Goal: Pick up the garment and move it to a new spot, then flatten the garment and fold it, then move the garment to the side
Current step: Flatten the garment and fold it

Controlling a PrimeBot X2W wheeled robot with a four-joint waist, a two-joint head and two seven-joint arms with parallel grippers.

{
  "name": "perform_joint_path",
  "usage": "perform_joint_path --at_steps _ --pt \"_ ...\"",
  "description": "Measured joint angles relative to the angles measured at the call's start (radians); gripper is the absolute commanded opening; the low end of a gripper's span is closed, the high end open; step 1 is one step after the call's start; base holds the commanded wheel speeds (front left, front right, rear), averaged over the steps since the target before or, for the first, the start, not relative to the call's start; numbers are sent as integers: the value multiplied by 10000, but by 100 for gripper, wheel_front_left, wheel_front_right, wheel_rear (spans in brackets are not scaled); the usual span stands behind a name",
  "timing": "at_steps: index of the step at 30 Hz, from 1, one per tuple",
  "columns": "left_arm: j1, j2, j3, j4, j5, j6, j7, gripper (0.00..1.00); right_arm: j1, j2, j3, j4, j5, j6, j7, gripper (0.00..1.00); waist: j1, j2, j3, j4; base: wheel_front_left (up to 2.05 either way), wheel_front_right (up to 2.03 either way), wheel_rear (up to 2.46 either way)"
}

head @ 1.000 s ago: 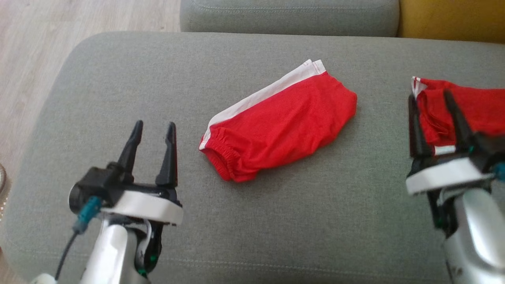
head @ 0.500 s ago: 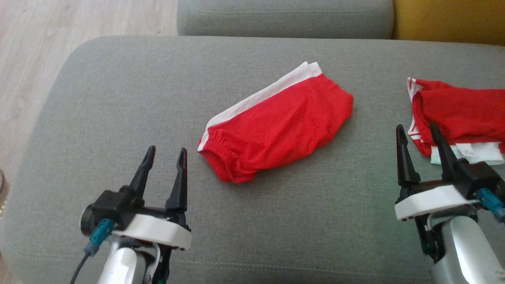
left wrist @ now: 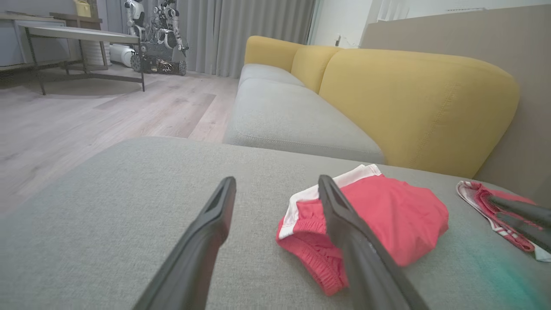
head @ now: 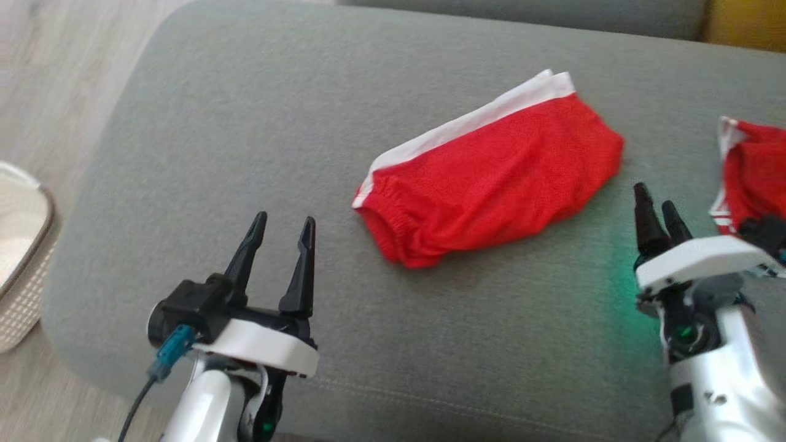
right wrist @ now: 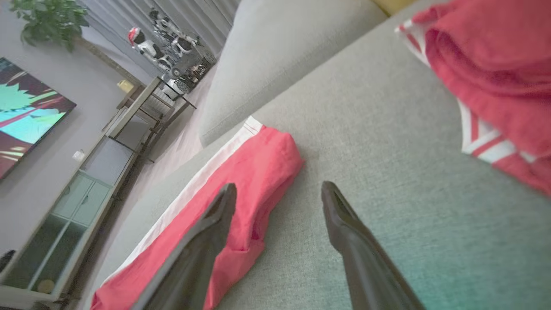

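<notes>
Change: the head camera has swung, so the whole scene sits differently in the picture. The right pincer (head: pixel 654 196) had its fingers across the crumpled red garment with white stripes (head: pixel 752 166) a second ago. It now stands clear of that garment, over bare cushion.
Basket: a white woven plastic basket (head: pixel 24 270) stands on the pale wooden floor (head: pixel 55 73), well to the left of the left pincer (head: pixel 285 218) and off the cushion.
Left pincer: its two dark fingers are spread wide and hold nothing. It hangs over the near left part of the broad grey fabric cushion (head: pixel 245 123).
Folded shorts: red mesh shorts with a white side band (head: pixel 491 178) lie folded on the cushion. They are ahead and to the right of the left pincer and apart from it. In the left wrist view the shorts (left wrist: pixel 387 215) lie partly behind that pincer's right finger (left wrist: pixel 344 224).
Right pincer: the right wrist view shows the fingers (right wrist: pixel 279 186) parted wide with nothing between them. The folded shorts (right wrist: pixel 249 181) lie ahead and to its left, near its left fingertip. A green glow falls on the cushion just beside it.
Striped garment: it lies bunched on the cushion just to the right of the right pincer, not touching the fingers, and is cut off by the edge of the head view.
Sofa back: a rounded mustard-yellow backrest (left wrist: pixel 413 99) rises beyond the cushion, far ahead of the left pincer.
</notes>
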Motion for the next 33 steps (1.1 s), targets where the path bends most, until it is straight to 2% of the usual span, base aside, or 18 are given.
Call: perform_joint_path --at_steps 4,7,15,24,25,26,30,33 --pt "-208 -2 -198 10 -94 94 0 100 -725 0 -612 953 882 0 809 100 0 0 254 498 0 0 0" --pt "-361 -2 -284 4 -192 100 0 100 -1272 0 -899 1674 1030 0 1317 100 0 0 443 866 0 0 0" --pt "-535 -6 -520 -13 -205 184 0 100 -3017 -284 -1597 3551 96 -2 1712 100 0 0 901 1654 0 0 0" --pt "-681 -12 -836 -67 -418 276 0 100 -4588 -779 -2029 5482 -1087 0 1797 100 0 0 1250 2119 0 0 0" --pt "-694 -15 -844 -67 -474 278 0 100 -4726 -825 -2029 5645 -1181 0 1804 76 0 0 1258 2139 0 0 0" --pt "-713 -15 -840 -67 -491 282 0 100 -4855 -848 -2029 5804 -1262 0 1827 0 0 0 1255 2152 0 0 0" --pt "-750 -15 -832 -61 -516 372 0 100 -4994 -840 -1996 6117 -1404 0 1670 0 1 0 1178 2128 0 0 0" --pt "-748 -15 -786 -50 -512 370 0 100 -4927 -531 -1824 6038 -1003 0 1243 0 1 0 1033 1973 0 0 0"
